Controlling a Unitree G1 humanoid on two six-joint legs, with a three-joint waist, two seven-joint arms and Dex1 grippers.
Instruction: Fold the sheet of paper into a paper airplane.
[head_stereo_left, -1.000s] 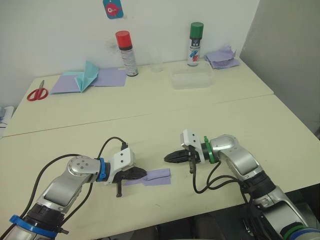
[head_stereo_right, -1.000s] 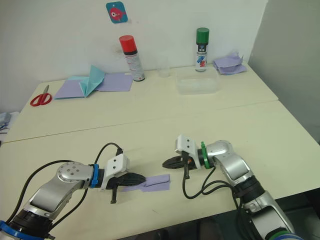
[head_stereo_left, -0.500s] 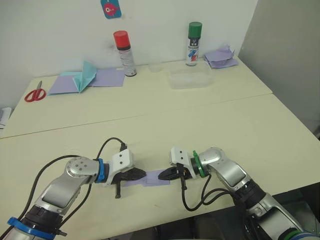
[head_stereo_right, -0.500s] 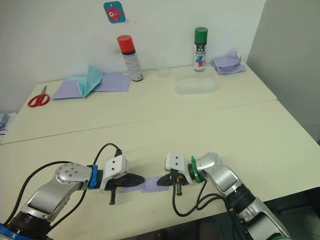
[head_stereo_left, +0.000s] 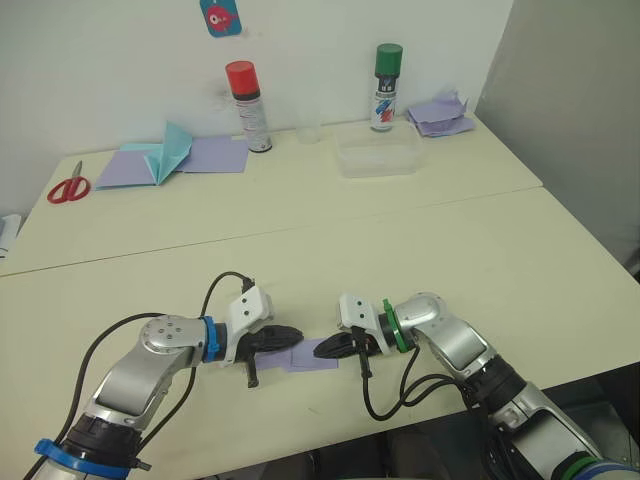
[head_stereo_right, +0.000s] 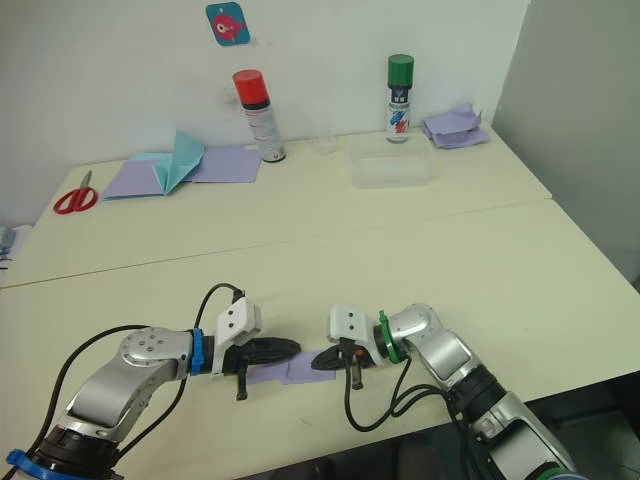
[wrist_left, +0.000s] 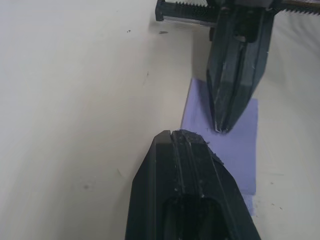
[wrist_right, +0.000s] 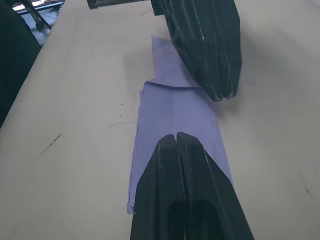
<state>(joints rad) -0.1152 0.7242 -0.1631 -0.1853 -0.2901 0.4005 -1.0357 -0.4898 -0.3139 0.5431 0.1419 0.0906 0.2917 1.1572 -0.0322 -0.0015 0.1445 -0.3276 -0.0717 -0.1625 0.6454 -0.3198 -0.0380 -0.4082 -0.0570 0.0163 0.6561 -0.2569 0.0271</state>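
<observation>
At near table edge, I'm pressing the closed right gripper onto the sheet of paper (head_stereo_left: 312, 355), the closed left just above it (both holding nothing). Risk: tips dragging, paper skewing the crease.

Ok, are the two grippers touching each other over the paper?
Apart. The right wrist view shows lavender paper between the right gripper tip and the left gripper tip; both pairs of jaws are closed.

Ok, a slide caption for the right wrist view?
Two shut black pincers, right and left, face each other, tips apart, over the folded pale lavender paper sheet.
</observation>
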